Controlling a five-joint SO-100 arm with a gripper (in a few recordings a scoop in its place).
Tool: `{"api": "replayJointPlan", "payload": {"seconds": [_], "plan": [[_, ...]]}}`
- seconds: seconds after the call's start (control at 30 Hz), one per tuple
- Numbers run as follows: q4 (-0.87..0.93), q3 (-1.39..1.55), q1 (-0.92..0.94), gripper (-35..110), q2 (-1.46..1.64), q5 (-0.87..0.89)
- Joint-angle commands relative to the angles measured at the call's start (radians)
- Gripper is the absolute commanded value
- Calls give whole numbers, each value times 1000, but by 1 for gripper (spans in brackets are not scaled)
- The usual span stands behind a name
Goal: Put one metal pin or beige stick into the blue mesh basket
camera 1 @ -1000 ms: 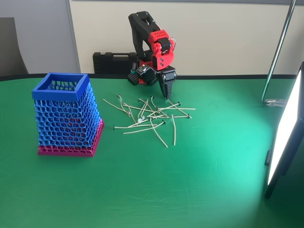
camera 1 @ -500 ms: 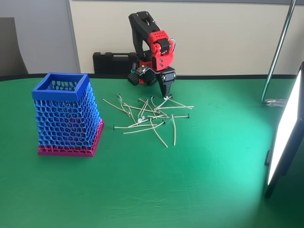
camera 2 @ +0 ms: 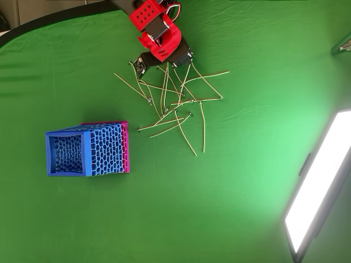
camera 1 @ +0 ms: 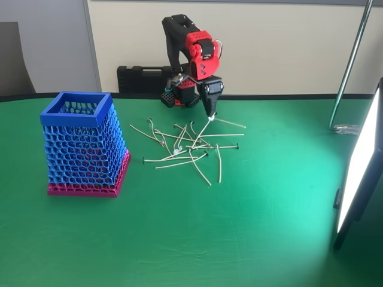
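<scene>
The blue mesh basket (camera 1: 84, 152) (camera 2: 107, 149) stands upright at the left of the green table, with a magenta base band. A loose pile of thin beige pins and sticks (camera 1: 182, 156) (camera 2: 164, 123) lies to its right. My red and black gripper (camera 1: 209, 112) (camera 2: 185, 61) hangs over the far edge of the pile with its fingertips pointing down. It is shut on the top end of one metal pin (camera 1: 201, 131) (camera 2: 185, 82). That pin slants down and to the left, and its lower end still rests among the others.
A black case (camera 1: 143, 78) lies behind the arm against the wall. A bright light panel (camera 1: 359, 167) (camera 2: 315, 192) stands at the right edge, with a metal stand pole (camera 1: 353, 60) behind it. The green table's curved back edge runs just behind the arm's base.
My gripper has risen from the table at the pile's far edge, pulling up one end of a pin. A neighbouring pin at the back right shifted slightly.
</scene>
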Motion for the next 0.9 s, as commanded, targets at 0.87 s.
{"api": "replayJointPlan", "payload": {"seconds": [0.87], "plan": [[-46,-345,318,1,202,-442]]}}
